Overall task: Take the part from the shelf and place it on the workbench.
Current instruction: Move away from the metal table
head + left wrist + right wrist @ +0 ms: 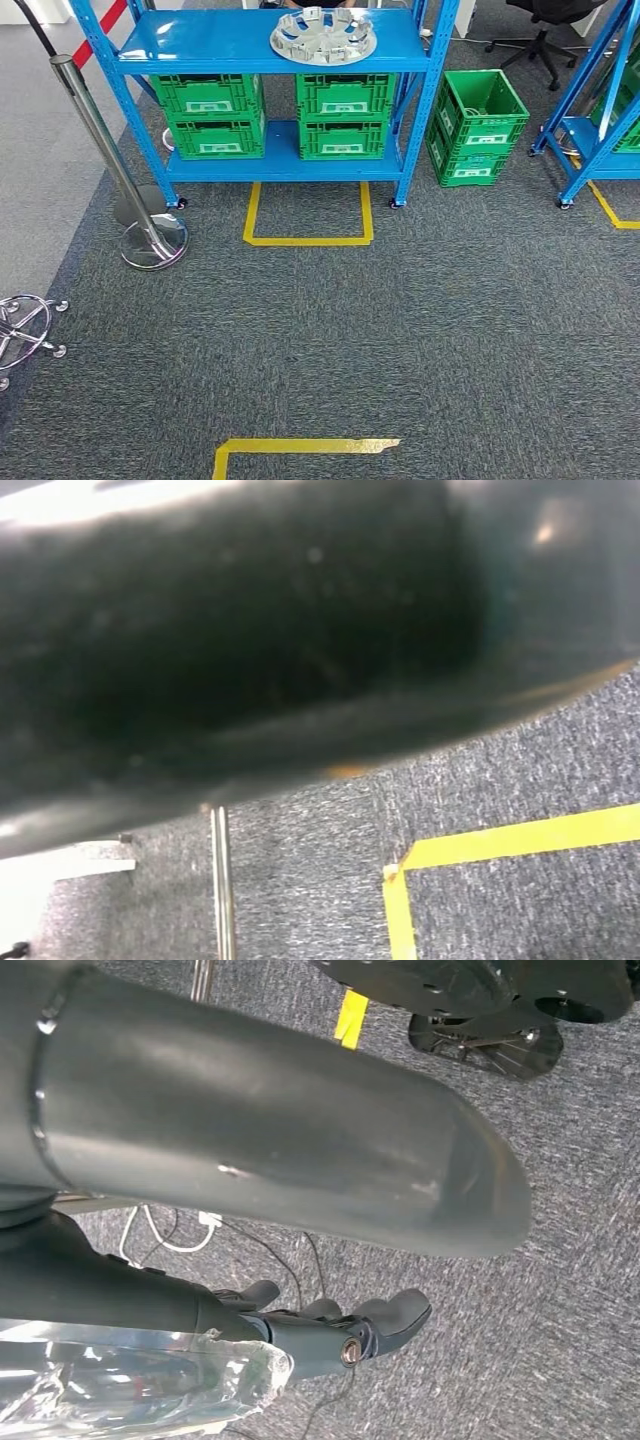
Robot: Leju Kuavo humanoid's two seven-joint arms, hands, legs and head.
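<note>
The round silver part (323, 35) lies flat on the blue shelf (226, 45) top above green crates (215, 118), a steel post (113, 160) standing left, while the right hand (332, 1330) hangs empty, fingers loosely apart; the left hand's state I cannot tell.

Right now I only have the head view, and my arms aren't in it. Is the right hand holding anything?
Observer: No. In the right wrist view the right hand holds nothing, fingers apart, hanging over carpet.
Operator: Anything on the floor near it?
Observer: Yes, loose cables lie on the carpet past the fingers.
Operator: What does the left wrist view give?
Observer: It looks down at a yellow tape corner on the carpet.
</note>
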